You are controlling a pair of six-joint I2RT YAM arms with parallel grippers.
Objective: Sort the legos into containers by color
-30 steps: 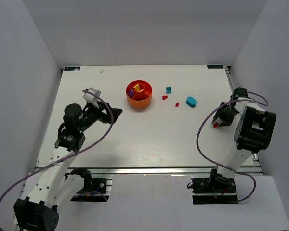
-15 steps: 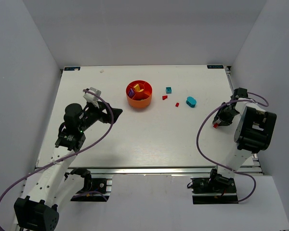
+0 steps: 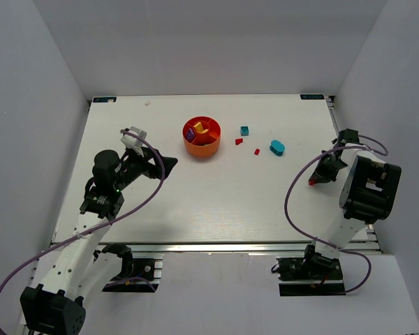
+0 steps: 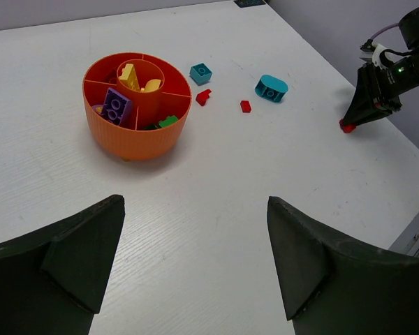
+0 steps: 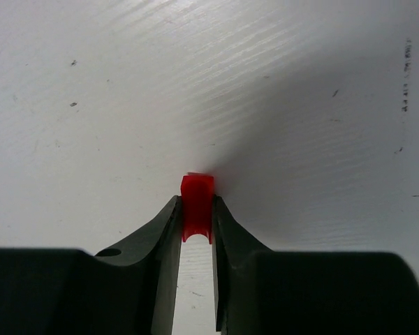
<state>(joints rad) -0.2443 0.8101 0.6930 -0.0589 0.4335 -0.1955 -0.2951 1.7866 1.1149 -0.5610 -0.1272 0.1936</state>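
My right gripper [image 5: 196,209] is shut on a small red lego [image 5: 197,199] at the table surface on the right side; it also shows in the top view [image 3: 312,181] and the left wrist view [image 4: 346,127]. The orange-red divided bowl [image 3: 202,146] stands at the back middle and holds yellow [image 4: 130,75], purple [image 4: 116,105] and green [image 4: 167,121] legos. Two red legos [image 3: 239,141] [image 3: 257,151], a small cyan brick [image 3: 244,130] and a rounded cyan piece [image 3: 277,147] lie right of the bowl. My left gripper [image 4: 194,244] is open and empty, above the table left of the bowl.
White walls enclose the table on three sides. The right table edge [image 3: 339,139] runs close beside my right arm. Cables loop from both arms near the front edge.
My right gripper has shifted slightly and tilted over the red lego, and closed on it. The left arm has not moved.
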